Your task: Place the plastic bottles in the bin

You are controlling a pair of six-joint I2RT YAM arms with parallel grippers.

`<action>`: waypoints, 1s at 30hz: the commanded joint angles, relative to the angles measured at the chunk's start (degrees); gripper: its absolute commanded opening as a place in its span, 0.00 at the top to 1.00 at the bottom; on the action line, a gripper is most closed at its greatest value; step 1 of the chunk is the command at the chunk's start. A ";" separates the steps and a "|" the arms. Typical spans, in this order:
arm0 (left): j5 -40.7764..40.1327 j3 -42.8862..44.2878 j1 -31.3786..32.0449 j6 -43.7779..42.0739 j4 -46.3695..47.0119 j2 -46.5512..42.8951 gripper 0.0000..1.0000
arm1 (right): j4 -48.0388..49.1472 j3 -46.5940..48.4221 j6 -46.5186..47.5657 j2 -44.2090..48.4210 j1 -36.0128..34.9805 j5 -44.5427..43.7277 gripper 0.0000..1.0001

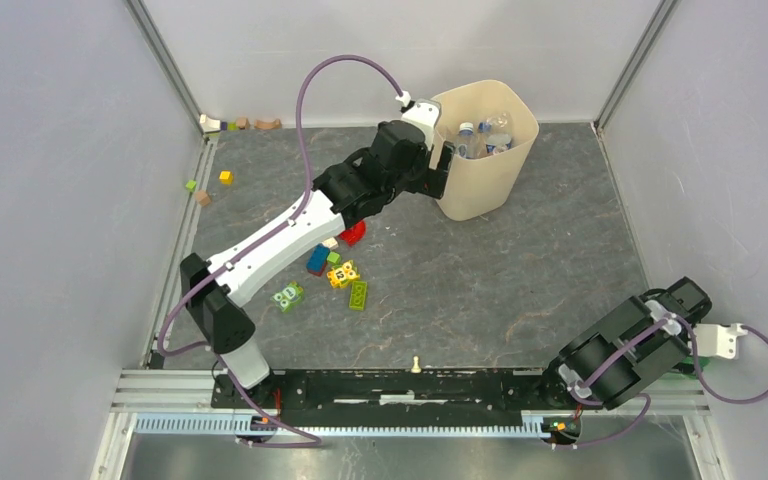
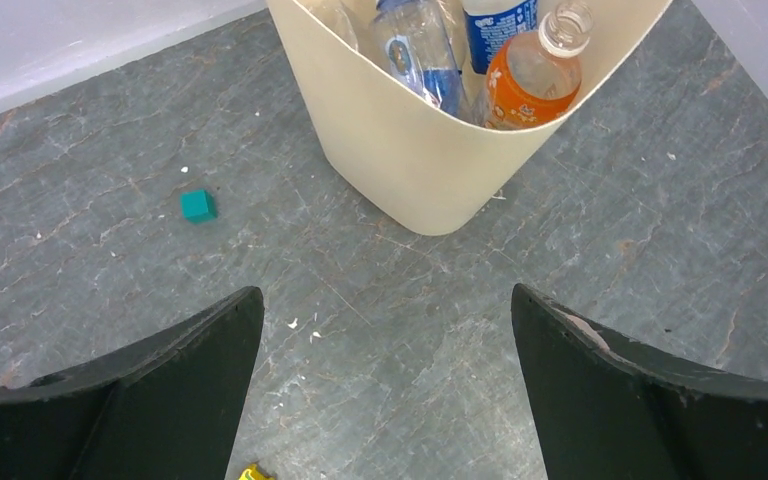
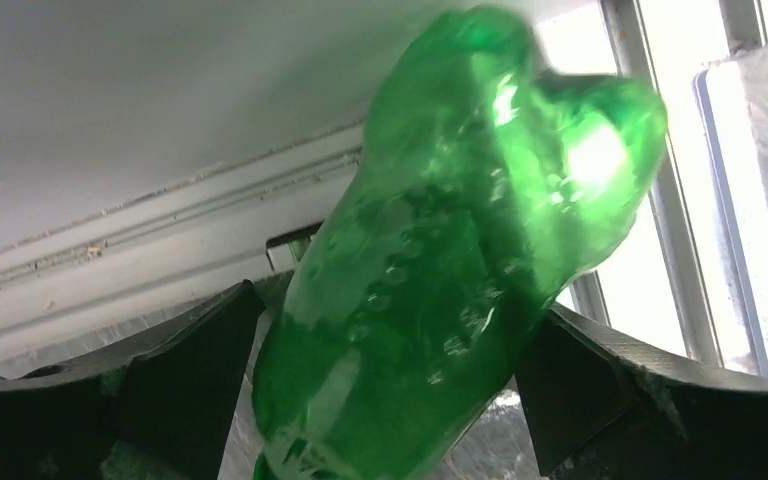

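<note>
The cream-beige bin (image 1: 482, 190) stands at the far middle of the table and holds several plastic bottles (image 1: 482, 137). In the left wrist view its wall (image 2: 410, 150) is just ahead, with an orange bottle (image 2: 530, 80) and clear, blue-labelled bottles (image 2: 415, 50) inside. My left gripper (image 1: 442, 170) is beside the bin's left wall; it is open and empty (image 2: 385, 295). My right gripper (image 3: 390, 300) is folded back at the near right, open around a green plastic bottle (image 3: 440, 260). A bit of green (image 1: 674, 367) shows under that arm.
Coloured toy bricks (image 1: 345, 275) lie under the left arm. More blocks lie at the far left (image 1: 225, 177) and along the back wall (image 1: 240, 124). A teal cube (image 2: 198, 206) sits left of the bin. A metal rail (image 1: 410, 385) runs along the near edge.
</note>
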State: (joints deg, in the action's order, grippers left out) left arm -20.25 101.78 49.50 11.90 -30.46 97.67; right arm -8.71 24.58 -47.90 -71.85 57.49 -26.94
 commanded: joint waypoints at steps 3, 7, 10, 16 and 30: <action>1.39 -2.76 1.22 -0.30 1.81 -4.17 0.00 | 1.06 0.19 3.14 -6.38 0.25 5.67 0.22; 1.83 -2.90 1.35 0.14 0.88 -4.92 0.00 | 0.53 -1.59 3.95 0.35 -1.78 8.41 0.60; 1.23 -4.10 1.46 -0.38 -0.12 -6.80 0.00 | -1.89 -2.90 3.27 8.52 -7.06 10.33 0.87; -1.11 -10.47 1.48 -0.39 0.31 -13.85 0.00 | -5.53 0.39 -0.82 22.53 -22.68 13.35 0.94; -23.81 -32.53 0.04 -8.97 11.95 -34.67 0.00 | 6.32 57.92 20.16 -6.77 -68.40 19.89 0.96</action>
State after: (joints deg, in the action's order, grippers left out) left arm -37.98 71.53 50.19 7.33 -25.52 64.66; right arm -4.03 64.62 -38.17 -68.77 -3.27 -7.11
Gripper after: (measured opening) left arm 0.996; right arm 0.724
